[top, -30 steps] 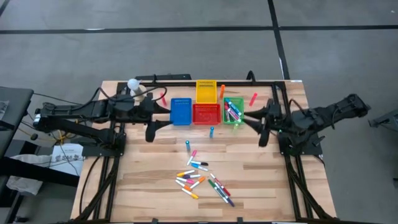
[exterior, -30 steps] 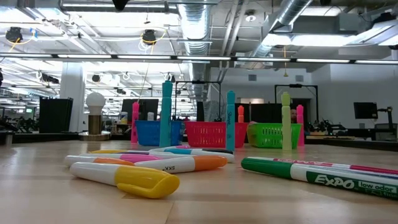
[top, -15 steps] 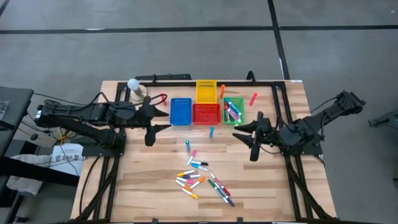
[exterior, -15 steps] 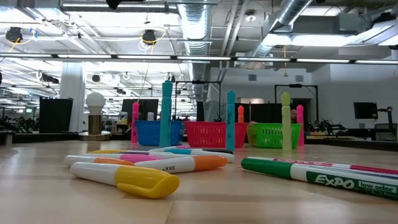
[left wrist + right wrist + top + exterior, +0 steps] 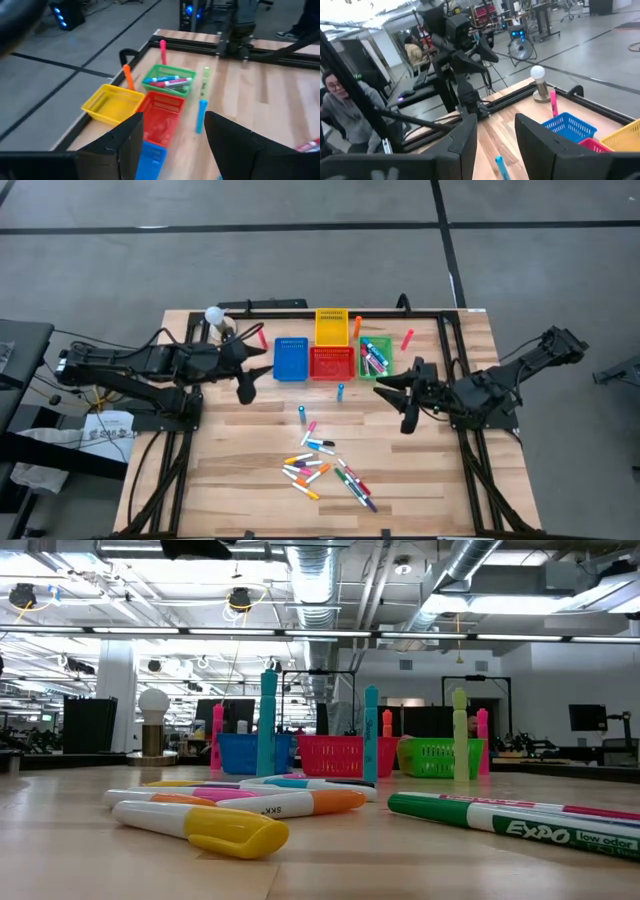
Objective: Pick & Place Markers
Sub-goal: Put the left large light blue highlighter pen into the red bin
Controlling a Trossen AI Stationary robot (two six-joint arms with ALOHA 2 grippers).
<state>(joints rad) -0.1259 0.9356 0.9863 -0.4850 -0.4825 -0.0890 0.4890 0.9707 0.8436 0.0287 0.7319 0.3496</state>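
Observation:
Several markers (image 5: 325, 470) lie loose in a pile on the table's near middle; the low view shows them close, among them a green Expo marker (image 5: 500, 820). More markers (image 5: 167, 80) lie in the green bin (image 5: 375, 358). Single markers stand upright: two blue ones (image 5: 340, 391) (image 5: 301, 413), an orange one (image 5: 357, 326), two pink ones and a yellow-green one. My left gripper (image 5: 250, 380) hovers open, left of the blue bin (image 5: 291, 358). My right gripper (image 5: 398, 402) hovers open, right of the upright blue markers and nearer than the green bin. Neither holds anything.
The blue, red (image 5: 331, 363), yellow (image 5: 331, 327) and green bins sit together at the table's far middle. A white bulb-shaped object (image 5: 214, 315) stands at the far left corner. A dark frame (image 5: 445, 330) runs along the far and side edges. People show in the room beyond (image 5: 342, 115).
My right gripper has drawn back from beside the green bin toward the table's near edge and now hovers over the open wood, still open. The markers and bins have stayed where they were.

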